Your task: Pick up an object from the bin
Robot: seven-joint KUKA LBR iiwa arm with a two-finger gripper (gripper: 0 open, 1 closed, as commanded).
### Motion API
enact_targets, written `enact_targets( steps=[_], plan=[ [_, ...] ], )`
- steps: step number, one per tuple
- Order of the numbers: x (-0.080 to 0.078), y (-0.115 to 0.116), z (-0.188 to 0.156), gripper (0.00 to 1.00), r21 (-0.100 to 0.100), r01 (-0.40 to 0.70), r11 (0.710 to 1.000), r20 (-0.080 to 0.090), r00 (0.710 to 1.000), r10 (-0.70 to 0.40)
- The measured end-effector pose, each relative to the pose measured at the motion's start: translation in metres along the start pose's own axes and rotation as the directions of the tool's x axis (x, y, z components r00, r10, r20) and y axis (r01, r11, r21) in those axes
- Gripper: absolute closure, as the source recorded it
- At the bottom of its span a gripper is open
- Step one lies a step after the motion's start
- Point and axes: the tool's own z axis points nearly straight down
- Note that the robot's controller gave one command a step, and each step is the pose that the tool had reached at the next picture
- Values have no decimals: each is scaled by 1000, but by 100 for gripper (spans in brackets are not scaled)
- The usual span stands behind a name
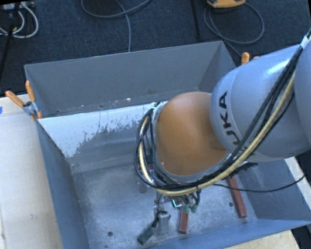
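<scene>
You're looking down into the grey metal bin [95, 185], w/ the arm [271, 106] reaching in from the right and hanging over the middle of the floor, toward the near wall. Its orange cover [184, 136] is blocking most of the wrist, and a bundle of cables [144, 152] is looping round the cover's view-left side. The gripper [178, 205] is poking out under the cover, low over the floor. The cover is hiding too much of it, so you can't tell if it's spread or pressed together.

Longest item: a reddish-brown stick [238, 197], lying approx. upright in view, right of the gripper and apart from it. A shorter reddish-brown stick [183, 222] is lying just beside the gripper tip, on the near-wall side. A dark grey angled piece [146, 236] is lying view-left of the gripper by the near wall, w/ its upper end reaching close to the tip. Touching or not, you can't tell.
</scene>
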Motion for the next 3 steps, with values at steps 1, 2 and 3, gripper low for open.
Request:
enact_targets(
  steps=[1,2,3],
  plan=[
    [12,-14,87,0,0,180,984,30,983,-180],
    [17,-14,89,100,0,179,984,9,984,-179],
    [-5,15,-34,100,-1,166,986,18,986,-166]
  ],
)
